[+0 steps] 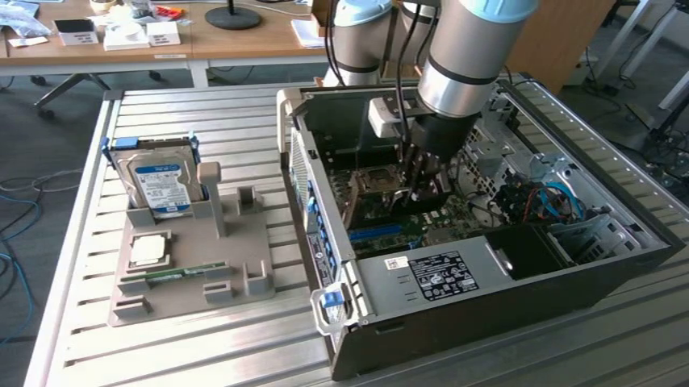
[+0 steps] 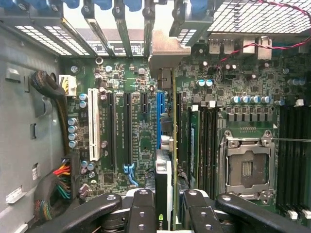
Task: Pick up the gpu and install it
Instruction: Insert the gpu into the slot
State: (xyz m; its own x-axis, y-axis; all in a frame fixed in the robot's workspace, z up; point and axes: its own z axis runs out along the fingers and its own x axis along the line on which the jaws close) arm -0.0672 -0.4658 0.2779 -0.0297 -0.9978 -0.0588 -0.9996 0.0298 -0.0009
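OPERATOR: What sits nearest the lens?

DESK: On the slatted table (image 1: pixel 161 355), your open computer case (image 1: pixel 517 314) lies on its side, its labelled power supply (image 1: pixel 431 274) at the near end. To the exterior view's left, a grey holder (image 1: pixel 177 294) props a hard drive (image 1: pixel 161 184) upright and cradles a memory stick (image 1: pixel 173 274), each where a gripper could take it from above.

OPERATOR: And the gpu?

DESK: Deeper in, at mid-case. Your gripper (image 1: pixel 420 189) reaches straight down into the case, and the wrist view shows its fingers (image 2: pixel 142 211) clamped on the gpu (image 2: pixel 164 174), one on each face. You hold the card edge-on to the motherboard (image 2: pixel 141 145), running just beside the blue slot (image 2: pixel 159 119), apparently so its connector edge can meet a slot squarely. Its silvery bracket (image 2: pixel 167 51) points at the rear wall's row of card openings (image 2: pixel 121 29), which looks like the reason for that heading. Whether the card touches the slot I cannot tell.

OPERATOR: Beyond that?

DESK: The processor socket (image 2: pixel 245 167) lies on the card's other side from the blue slot, and far behind your arm (image 1: pixel 463 56) stand desks (image 1: pixel 161 44).
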